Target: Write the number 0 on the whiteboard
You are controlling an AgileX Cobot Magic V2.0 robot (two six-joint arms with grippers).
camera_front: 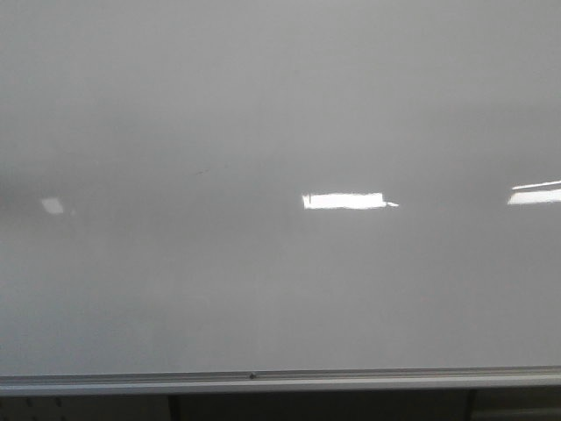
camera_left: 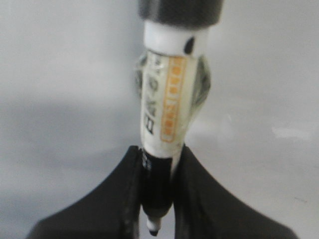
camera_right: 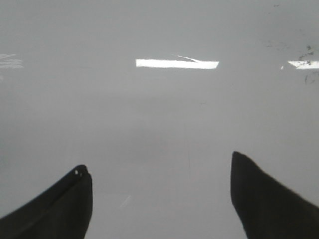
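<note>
The whiteboard [camera_front: 263,105] is a glossy pale grey board that fills the front view, with a silver rail [camera_front: 280,381] along its lower edge. No drawn 0 shows on it in any view. No arm or gripper shows in the front view. In the left wrist view my left gripper [camera_left: 158,152] is shut on a white marker [camera_left: 167,99] with an orange label and a dark cap end; its black fingers [camera_left: 119,194] clamp the marker's black lower part, and its small tip [camera_left: 153,230] points away from the camera. In the right wrist view my right gripper [camera_right: 159,169] is open and empty before the board [camera_right: 159,119].
Bright rectangular light reflections lie on the board [camera_front: 344,201], [camera_front: 535,195], [camera_front: 53,205]. Faint dark smudges mark the board in the right wrist view [camera_right: 306,55]. A dark area lies below the rail [camera_front: 316,405].
</note>
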